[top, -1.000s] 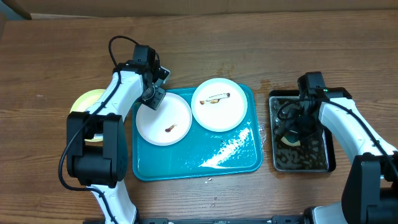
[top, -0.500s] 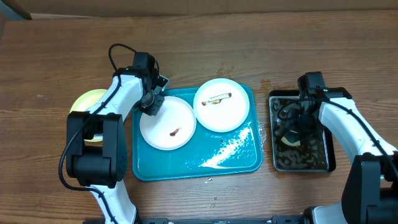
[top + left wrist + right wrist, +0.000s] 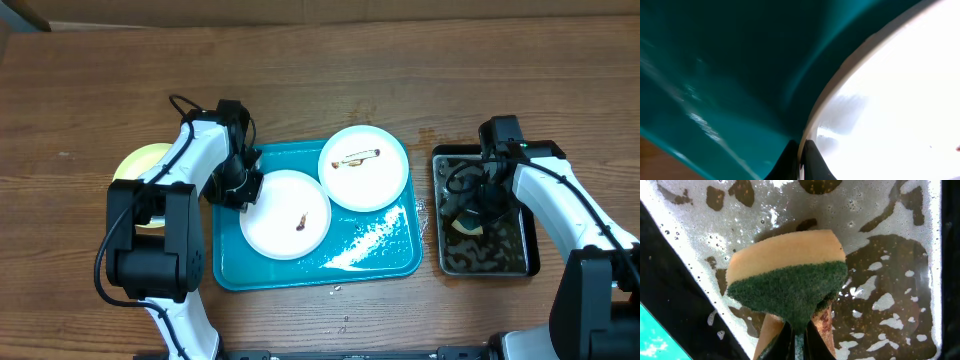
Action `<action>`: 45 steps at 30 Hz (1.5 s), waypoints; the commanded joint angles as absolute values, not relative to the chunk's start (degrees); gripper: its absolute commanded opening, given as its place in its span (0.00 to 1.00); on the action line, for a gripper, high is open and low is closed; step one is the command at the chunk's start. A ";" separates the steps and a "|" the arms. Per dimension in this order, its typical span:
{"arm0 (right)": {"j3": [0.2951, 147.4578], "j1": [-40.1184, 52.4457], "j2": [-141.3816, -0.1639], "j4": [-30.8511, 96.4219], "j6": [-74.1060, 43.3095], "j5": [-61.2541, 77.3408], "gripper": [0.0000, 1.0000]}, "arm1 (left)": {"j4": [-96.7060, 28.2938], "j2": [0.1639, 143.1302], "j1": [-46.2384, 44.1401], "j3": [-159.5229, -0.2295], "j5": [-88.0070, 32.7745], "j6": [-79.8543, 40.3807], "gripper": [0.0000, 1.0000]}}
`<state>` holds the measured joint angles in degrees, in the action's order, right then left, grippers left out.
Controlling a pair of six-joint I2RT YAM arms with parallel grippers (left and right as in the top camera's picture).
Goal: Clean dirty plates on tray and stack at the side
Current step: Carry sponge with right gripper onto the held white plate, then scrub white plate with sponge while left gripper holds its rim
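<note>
**Plate dragged toward the near side of the tray**

Since the earlier frames the nearer plate (image 3: 285,214) has been drawn right and toward the near side of the tray (image 3: 385,262). It has been carried there by the left gripper (image 3: 243,190), which has come down from the tray's far left corner. The farther plate (image 3: 364,167) has been shifted slightly to the right. The right arm has not been moved.

Both white plates are seen on the turquoise tray, each marked with a small brown smear. The farther plate is set at the far right of the tray, its edge reaching out over the rim. The nearer plate lies just beside it; whether the two rims touch cannot be told. A wet, foamy patch (image 3: 368,238) is seen on the tray floor at the near right. A yellow-green plate (image 3: 138,160) is placed on the table (image 3: 80,90) to the left, close beside the tray and partly hidden by the left arm.

In the left wrist view the left gripper's fingers (image 3: 788,164) are seen on either side of the nearer plate's left rim, closed onto it.

The right gripper (image 3: 799,342) is clamped on a sponge (image 3: 790,275), tan with a green scouring face. The sponge is held over a black tray (image 3: 533,262) on the right, which is filled with murky, bubbly brown water. How deep the sponge sits in the water cannot be told.
</note>
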<state>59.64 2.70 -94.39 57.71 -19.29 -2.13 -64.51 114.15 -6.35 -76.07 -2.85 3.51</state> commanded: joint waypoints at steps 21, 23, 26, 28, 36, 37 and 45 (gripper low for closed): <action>70.63 11.66 -89.19 63.81 -8.51 23.49 0.04 | -68.82 115.07 -6.42 -73.73 -12.10 -2.83 0.04; 70.39 16.60 -89.47 61.93 -9.32 23.62 0.04 | -68.29 115.07 -6.44 -72.47 -12.58 -2.85 0.04; 69.58 24.10 -90.21 56.93 -12.93 23.18 0.04 | -66.87 115.07 -6.46 -69.91 -12.78 -2.85 0.04; 68.71 28.95 -90.83 53.15 -16.14 21.69 0.04 | -65.95 115.07 -6.46 -68.29 -13.26 -2.85 0.04; 68.18 43.24 -98.06 45.82 -23.42 15.70 0.04 | -64.66 115.07 -6.46 -65.23 -13.65 -3.46 0.04; 68.18 44.69 -99.88 45.12 -24.53 14.79 0.04 | -64.58 115.07 -6.46 -65.23 -13.63 -3.46 0.04; 68.18 48.31 -107.83 42.28 -28.73 10.04 0.04 | -64.27 115.07 -6.46 -65.23 -13.65 -3.46 0.04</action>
